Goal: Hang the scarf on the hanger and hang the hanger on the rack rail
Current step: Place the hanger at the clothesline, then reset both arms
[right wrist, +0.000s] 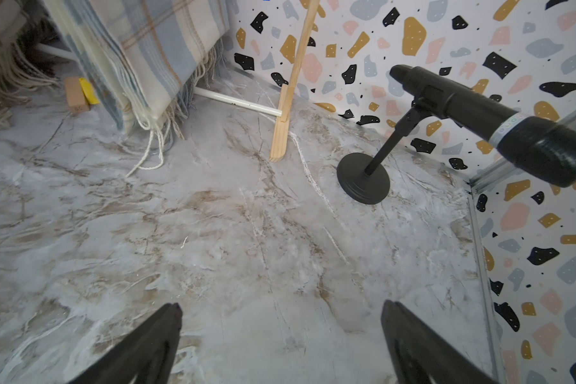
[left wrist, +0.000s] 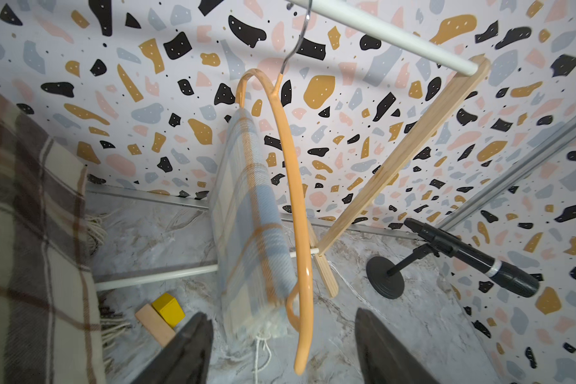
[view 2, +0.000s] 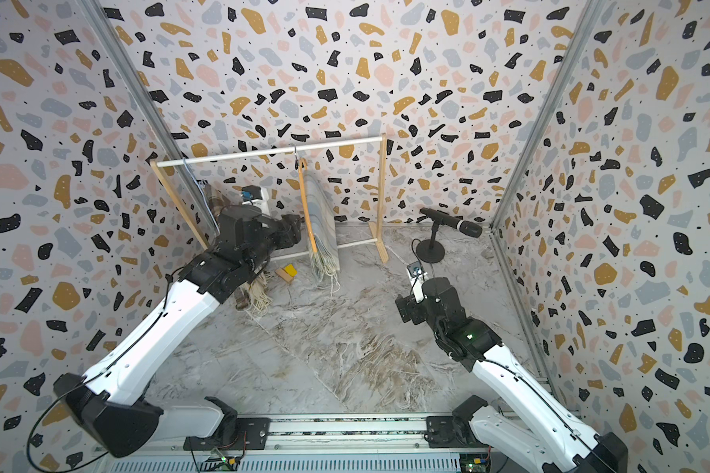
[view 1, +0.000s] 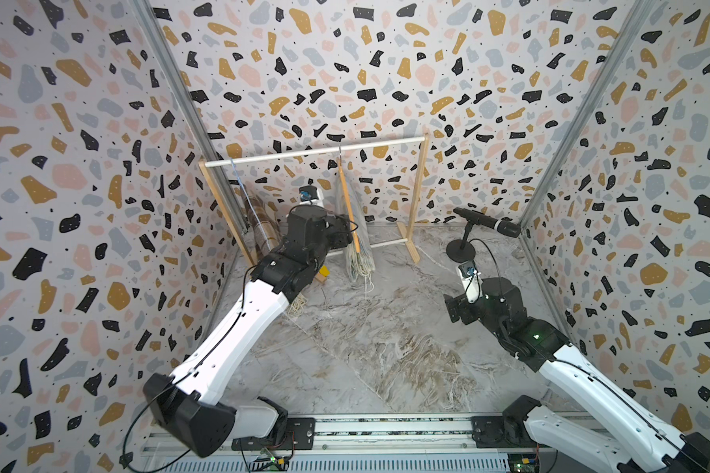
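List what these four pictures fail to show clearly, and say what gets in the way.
- Brown plaid scarf: cut off by the left wrist view's edge; in both top views the left arm covers much of it.
- Blue scarf: lower end blurred in the left wrist view.
- Blue loop on the rail: too thin in a top view to identify.

The right claw gapes over the tabletop; scarf fringe seemingly touches it.

The orange hanger hangs from the white rail. A folded blue-and-tan plaid scarf drapes over it, fringe down.
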Controlling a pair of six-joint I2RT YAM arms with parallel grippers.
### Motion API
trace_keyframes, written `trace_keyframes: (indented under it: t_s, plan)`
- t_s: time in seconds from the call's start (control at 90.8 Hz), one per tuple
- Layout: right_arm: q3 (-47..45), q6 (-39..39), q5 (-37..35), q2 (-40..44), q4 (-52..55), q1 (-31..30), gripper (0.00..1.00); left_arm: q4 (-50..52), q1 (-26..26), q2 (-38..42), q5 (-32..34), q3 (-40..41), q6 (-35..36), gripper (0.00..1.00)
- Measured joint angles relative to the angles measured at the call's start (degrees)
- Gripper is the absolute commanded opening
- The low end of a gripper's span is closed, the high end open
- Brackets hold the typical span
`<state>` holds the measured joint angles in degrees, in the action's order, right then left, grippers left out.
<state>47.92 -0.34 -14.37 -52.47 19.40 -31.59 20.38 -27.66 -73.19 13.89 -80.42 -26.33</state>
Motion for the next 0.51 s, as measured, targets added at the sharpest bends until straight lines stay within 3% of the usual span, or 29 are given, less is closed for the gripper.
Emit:
trace_keyframes:
  t_s: [0.231, 0.385, 0.507]
  plan:
    - [3.1, 2.1, 4.5, -3.6, 0.4, 12.0, 1.00, 0.2, 0.4, 19.2, 2.3, 21.9, 2.2, 1.00]
    - [2.2, 6.5, 7.4, -8.5, -0.7, 23.8, 0.99, 0.4, 2.0, 28.6, 12.1, 35.9, 3.5, 1.00]
    - [-3.9, 7.8, 5.3, -12.5, -7.2, 28.6, 0.99, -0.7, 4.4, 33.0, 20.0, 43.7, 4.9, 1.00]
